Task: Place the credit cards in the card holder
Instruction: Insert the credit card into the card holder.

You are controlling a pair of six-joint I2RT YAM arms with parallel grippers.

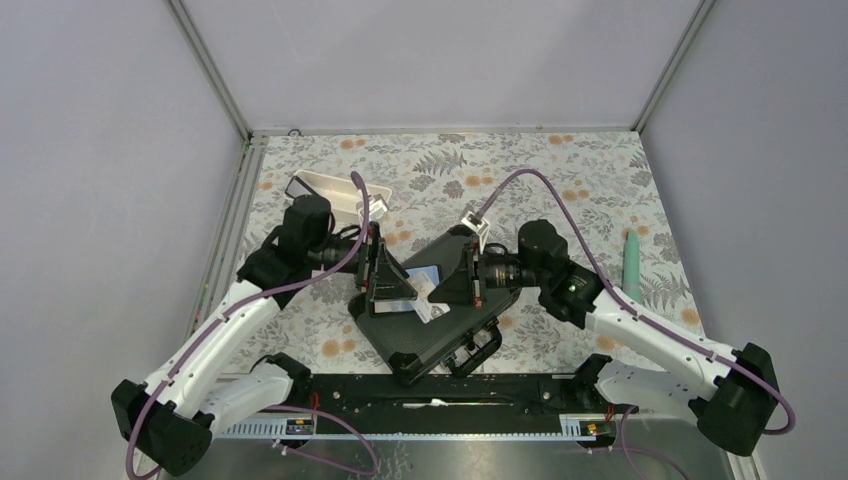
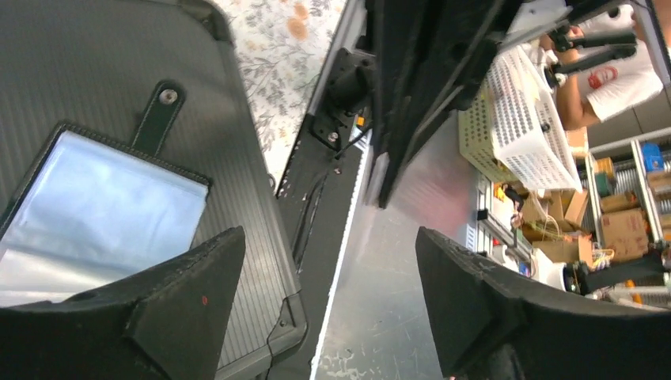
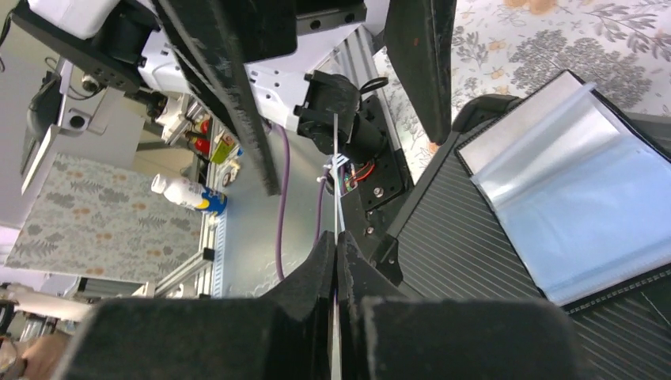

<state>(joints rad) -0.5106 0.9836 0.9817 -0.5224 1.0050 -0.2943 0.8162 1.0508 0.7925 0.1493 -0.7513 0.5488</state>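
The card holder (image 1: 420, 274) lies open on a black hard case, its clear grey-blue pockets (image 3: 570, 198) facing up and its snap tab (image 2: 160, 112) stretched out. My right gripper (image 3: 335, 244) is shut on a thin pale credit card (image 3: 335, 174), which shows edge-on and sticks out past the fingertips. From above, that credit card (image 1: 433, 307) hangs over part of the holder. My left gripper (image 2: 328, 237) faces the right one over the holder (image 2: 95, 206), open with nothing between its fingers. From above, the left gripper (image 1: 398, 292) and right gripper (image 1: 450, 290) nearly meet.
The black hard case (image 1: 430, 340) with its handle lies on the flowered cloth in the middle. A long white tray (image 1: 335, 190) stands at the back left. A teal stick-shaped object (image 1: 632, 262) lies at the right. A metal rail runs along the near edge.
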